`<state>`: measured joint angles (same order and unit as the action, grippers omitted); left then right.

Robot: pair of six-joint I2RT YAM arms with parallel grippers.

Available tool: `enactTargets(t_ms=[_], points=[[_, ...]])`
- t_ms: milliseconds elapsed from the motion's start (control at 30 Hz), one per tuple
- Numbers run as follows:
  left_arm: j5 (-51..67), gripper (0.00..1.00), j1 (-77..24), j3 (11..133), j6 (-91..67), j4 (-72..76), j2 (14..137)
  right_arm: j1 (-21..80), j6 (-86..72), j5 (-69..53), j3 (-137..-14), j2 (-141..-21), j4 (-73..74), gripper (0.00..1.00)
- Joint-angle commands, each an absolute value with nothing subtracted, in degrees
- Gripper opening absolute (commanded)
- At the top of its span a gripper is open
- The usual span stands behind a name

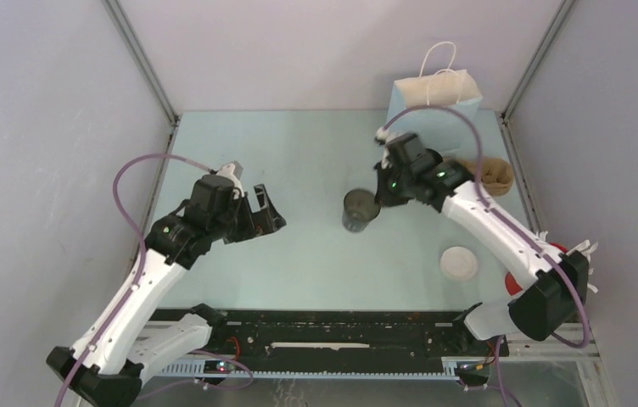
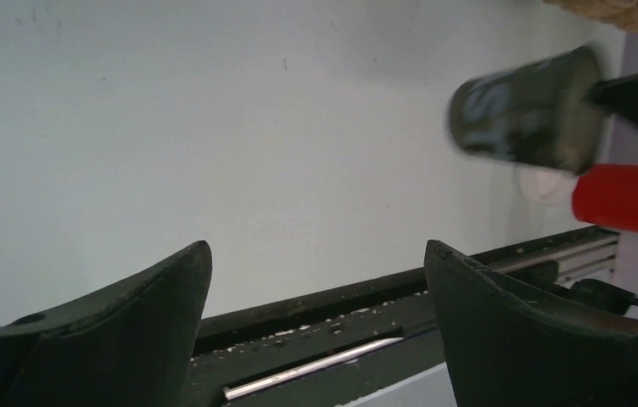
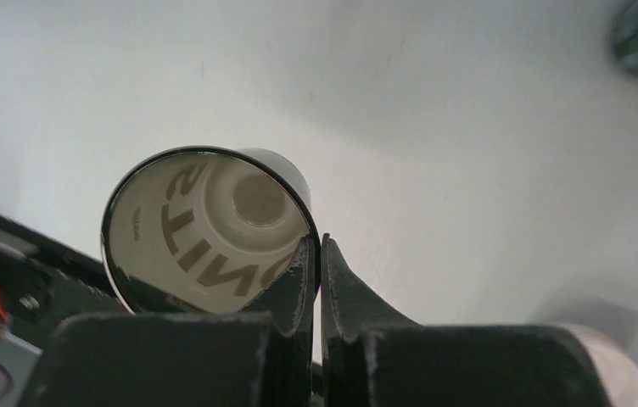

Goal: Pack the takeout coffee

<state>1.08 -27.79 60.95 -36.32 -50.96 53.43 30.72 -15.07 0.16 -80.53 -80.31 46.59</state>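
A dark paper coffee cup is held in the air, tilted and without a lid, over the table's middle. My right gripper is shut on its rim. In the right wrist view one finger is inside the cup and the other is outside, with the gripper pinching the wall. A white lid lies flat to the cup's right. A light blue paper bag with white handles stands at the back. My left gripper is open and empty to the cup's left. In the left wrist view its fingers are wide apart, with the cup far off.
A brown cardboard piece lies beside the bag at the right. A red object sits by the right arm's base and shows in the left wrist view. The black rail runs along the near edge.
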Motion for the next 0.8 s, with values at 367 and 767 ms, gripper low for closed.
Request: enactTargets(t_ms=[367, 767], points=[[8.33, 1.0, -32.1, 54.0, -44.81, -46.27, 43.32, 50.5, -21.86, 13.41, -65.43, -85.82, 36.66, 0.04], [10.46, 1.0, -32.38, 56.08, -38.16, -51.01, 40.77, 50.92, -29.48, 14.68, -64.94, -80.87, 41.88, 0.49]])
